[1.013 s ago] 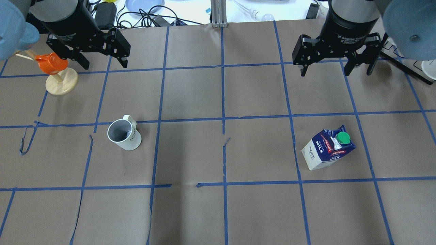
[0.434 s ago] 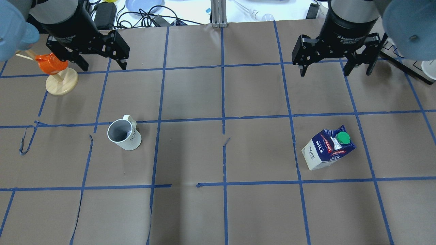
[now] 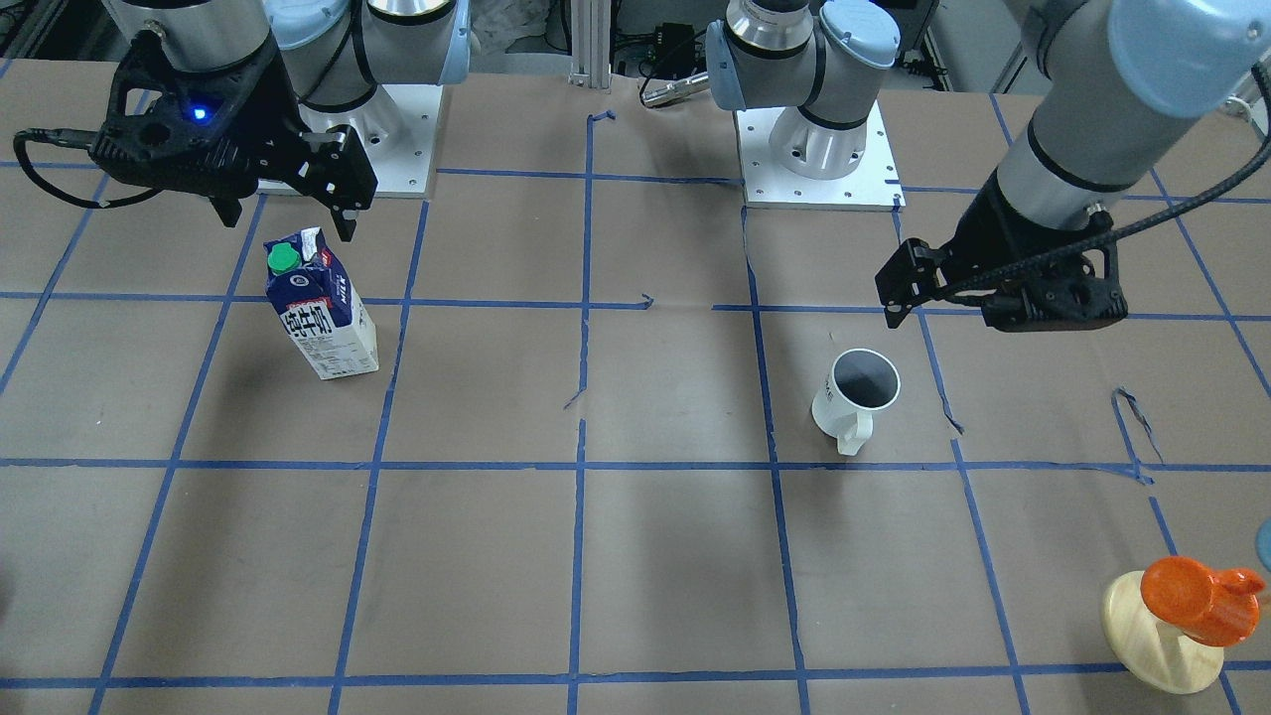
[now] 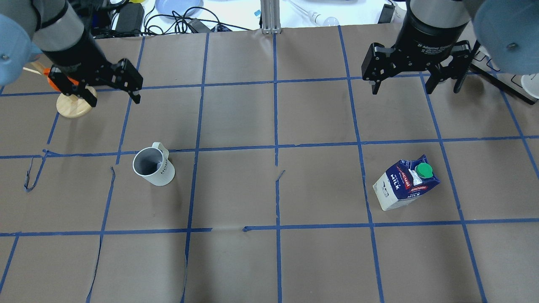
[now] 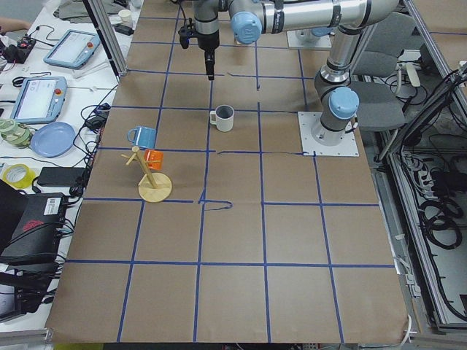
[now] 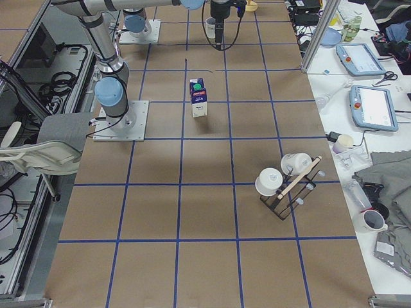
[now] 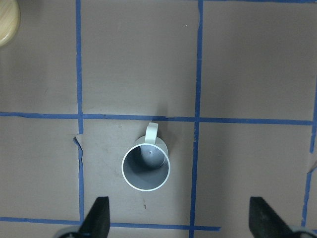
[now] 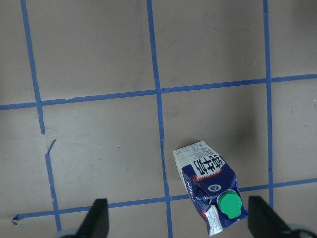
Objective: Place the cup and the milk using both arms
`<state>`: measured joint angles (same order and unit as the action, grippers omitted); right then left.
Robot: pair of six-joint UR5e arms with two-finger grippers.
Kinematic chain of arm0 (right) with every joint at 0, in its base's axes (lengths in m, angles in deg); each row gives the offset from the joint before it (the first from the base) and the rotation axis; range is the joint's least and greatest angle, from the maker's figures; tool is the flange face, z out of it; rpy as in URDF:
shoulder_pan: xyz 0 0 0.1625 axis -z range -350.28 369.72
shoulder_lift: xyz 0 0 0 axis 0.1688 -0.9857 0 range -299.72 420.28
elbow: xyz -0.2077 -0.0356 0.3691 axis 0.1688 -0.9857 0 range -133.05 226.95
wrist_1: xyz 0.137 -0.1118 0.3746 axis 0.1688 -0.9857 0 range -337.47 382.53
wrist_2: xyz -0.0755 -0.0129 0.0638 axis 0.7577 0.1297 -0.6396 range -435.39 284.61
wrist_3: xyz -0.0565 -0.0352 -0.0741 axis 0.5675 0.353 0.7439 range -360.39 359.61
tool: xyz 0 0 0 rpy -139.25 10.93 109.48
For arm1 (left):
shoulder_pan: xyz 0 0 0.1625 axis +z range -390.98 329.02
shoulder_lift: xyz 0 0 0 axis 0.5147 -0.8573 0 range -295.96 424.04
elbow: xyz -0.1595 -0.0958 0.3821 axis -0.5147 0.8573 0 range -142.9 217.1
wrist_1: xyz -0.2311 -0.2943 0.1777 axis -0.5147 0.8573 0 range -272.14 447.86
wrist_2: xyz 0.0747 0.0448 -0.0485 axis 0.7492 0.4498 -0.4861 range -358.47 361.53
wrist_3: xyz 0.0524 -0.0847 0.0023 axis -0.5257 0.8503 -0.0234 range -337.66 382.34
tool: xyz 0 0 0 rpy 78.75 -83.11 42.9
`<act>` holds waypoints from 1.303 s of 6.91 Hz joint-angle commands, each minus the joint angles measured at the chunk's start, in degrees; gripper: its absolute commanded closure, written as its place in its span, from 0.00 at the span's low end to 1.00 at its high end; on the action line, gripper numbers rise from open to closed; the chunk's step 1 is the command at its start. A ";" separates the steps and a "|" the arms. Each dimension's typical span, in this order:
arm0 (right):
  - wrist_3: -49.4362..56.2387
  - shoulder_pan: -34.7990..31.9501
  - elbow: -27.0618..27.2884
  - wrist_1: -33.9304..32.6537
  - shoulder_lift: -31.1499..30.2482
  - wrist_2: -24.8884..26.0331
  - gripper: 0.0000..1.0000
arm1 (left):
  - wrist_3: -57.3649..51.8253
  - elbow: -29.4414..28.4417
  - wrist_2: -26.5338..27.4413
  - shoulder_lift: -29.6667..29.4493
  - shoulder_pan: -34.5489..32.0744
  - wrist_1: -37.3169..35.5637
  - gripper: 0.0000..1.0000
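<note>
The white cup [image 4: 153, 166] stands upright left of centre, its handle pointing away from the robot; it also shows in the front view [image 3: 859, 392] and in the left wrist view [image 7: 146, 166]. The milk [image 4: 404, 183] stands upright at the right, green cap on top, and shows in the front view [image 3: 320, 313] and the right wrist view [image 8: 210, 186]. My left gripper [image 4: 113, 99] is open and empty, in the air beyond the cup. My right gripper [image 4: 414, 89] is open and empty, in the air beyond the milk.
A pale wooden stand [image 4: 69, 105] with an orange cup [image 3: 1187, 586] stands at the far left, partly hidden behind my left gripper. Cables and a blue plate [image 4: 179, 6] lie past the far table edge. A rack of white cups [image 6: 286, 179] stands towards the right end.
My left gripper has moved left and towards the cup, and now covers most of the orange cup. The right gripper, cup and milk have not moved.
</note>
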<state>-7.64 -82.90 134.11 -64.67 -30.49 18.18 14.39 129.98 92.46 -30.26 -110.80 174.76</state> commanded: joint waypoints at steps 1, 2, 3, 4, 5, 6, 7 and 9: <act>7.02 0.51 2.38 0.00 -0.28 0.73 0.00 | -5.22 10.17 -0.40 -0.62 6.74 -5.66 0.00; 10.38 1.03 3.18 0.00 -0.45 0.91 0.00 | -8.62 15.61 -0.49 -1.23 8.34 -14.48 0.00; 14.07 2.52 4.32 0.18 -0.46 0.91 0.01 | -8.83 19.15 -0.49 -2.46 8.36 -19.27 0.00; 17.67 4.19 6.34 0.01 -0.89 0.91 0.03 | -8.66 20.23 -0.58 -3.17 8.27 -20.10 0.00; 21.54 5.42 8.71 -0.69 -1.07 0.91 0.04 | -8.66 20.50 -0.58 -4.22 8.27 -20.02 0.00; 24.19 5.43 10.82 -0.87 -1.51 1.00 0.04 | -8.57 20.67 -1.71 -5.80 8.10 -20.63 0.03; 24.47 5.87 13.28 -0.88 -1.86 1.08 0.04 | -8.22 20.59 -1.98 -6.51 8.01 -21.07 0.07; 24.48 7.54 15.49 -1.05 -1.95 1.08 0.04 | -7.25 20.59 -1.98 -7.48 7.92 -22.12 0.52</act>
<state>16.62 -76.25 148.37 -65.61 -32.31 19.25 6.81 150.55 90.55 -37.12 -102.79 153.48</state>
